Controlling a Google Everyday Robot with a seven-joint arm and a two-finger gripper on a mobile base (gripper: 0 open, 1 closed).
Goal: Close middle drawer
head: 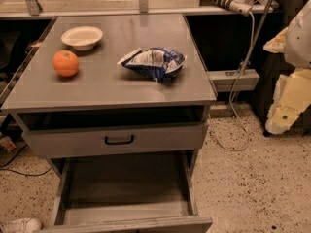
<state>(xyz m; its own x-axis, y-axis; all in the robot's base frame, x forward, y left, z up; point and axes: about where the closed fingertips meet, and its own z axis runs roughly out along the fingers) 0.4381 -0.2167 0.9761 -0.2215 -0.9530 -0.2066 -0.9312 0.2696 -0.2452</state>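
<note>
The grey cabinet fills the left and middle of the camera view. Its upper, taller-fronted drawer with a black loop handle stands slightly out. Below it the middle drawer is pulled far out towards me and looks empty inside. Only the top edge of its front shows at the bottom of the view, and its handle is hidden. The lowest drawer is out of view. My arm's pale end with the gripper hangs at the right edge, well to the right of the cabinet and touching nothing.
On the cabinet top lie an orange, a white bowl and a blue chip bag. A white cable hangs down to the speckled floor on the right. A white shoe is at the bottom left.
</note>
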